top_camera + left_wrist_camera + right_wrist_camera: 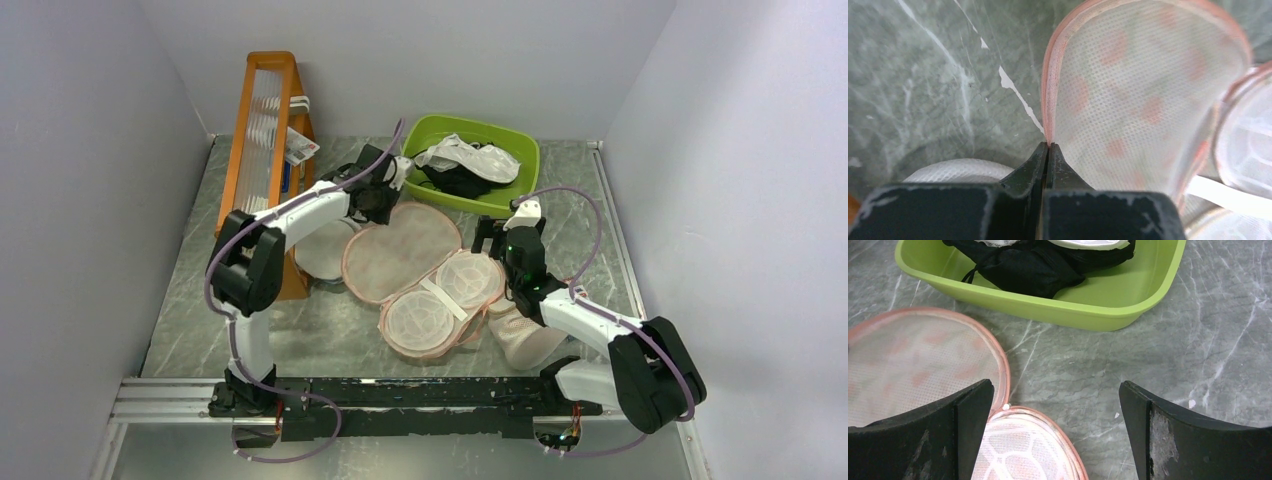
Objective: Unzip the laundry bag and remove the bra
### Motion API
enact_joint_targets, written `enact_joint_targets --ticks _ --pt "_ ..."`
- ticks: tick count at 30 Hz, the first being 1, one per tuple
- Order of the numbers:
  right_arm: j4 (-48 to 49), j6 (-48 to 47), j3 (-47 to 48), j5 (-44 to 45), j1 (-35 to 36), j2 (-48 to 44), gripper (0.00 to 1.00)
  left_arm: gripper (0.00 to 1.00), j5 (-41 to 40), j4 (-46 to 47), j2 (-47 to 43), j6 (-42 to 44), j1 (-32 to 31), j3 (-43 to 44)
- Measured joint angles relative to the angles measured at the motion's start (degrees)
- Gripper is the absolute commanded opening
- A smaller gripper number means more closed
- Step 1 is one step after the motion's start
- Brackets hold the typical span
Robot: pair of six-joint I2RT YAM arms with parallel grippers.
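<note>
The laundry bag (400,250) lies unzipped and spread flat at mid-table, its mesh-lined flap (1133,90) folded back beside the two-lobed lower half (440,300). My left gripper (378,205) is shut on the pink zip edging at the flap's far-left rim, which runs straight into the closed tips (1049,146). My right gripper (498,235) hovers open by the bag's right side; in its wrist view (1055,385) the fingers straddle the lower lobe (1018,450) and bare table. The bra (465,155), white and pale grey, rests in the green tub on black garments.
The green tub (470,200) stands at the back centre, its near wall (1048,307) just beyond the right fingers. An orange rack (265,130) leans at the back left. A round white mesh disc (322,250) lies under the left arm. A beige mesh pouch (525,335) sits beneath the right arm.
</note>
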Motion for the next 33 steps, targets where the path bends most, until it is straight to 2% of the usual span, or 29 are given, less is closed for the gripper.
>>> enact_joint_targets --ticks 3,9,12,15,23,33 --pt "0.0 0.0 0.0 0.0 0.0 -0.2 0.98 0.07 -1.8 -0.2 -4.6 1.0 -2.4 -0.3" --pt "0.0 0.3 -0.2 1.4 0.0 -2.2 0.98 0.09 -10.8 2.5 -15.9 6.6 -15.8 -3.3" --pt "-0.1 1.4 -1.1 4.5 -0.2 -4.1 0.98 0.07 -12.9 3.9 -17.9 8.4 -22.1 -4.8" --pt "-1.7 4.0 -1.7 7.8 -2.4 -6.4 0.98 0.07 -12.6 3.7 -17.2 8.2 -24.0 -5.1" --pt "-3.5 11.1 -6.5 7.1 -14.0 -14.2 0.97 0.07 -3.5 3.9 -15.0 3.2 -24.4 -5.1" --pt "-3.4 12.9 -6.9 3.4 -14.6 -12.3 0.97 0.07 13.6 9.6 -10.8 -5.2 -27.4 -5.3"
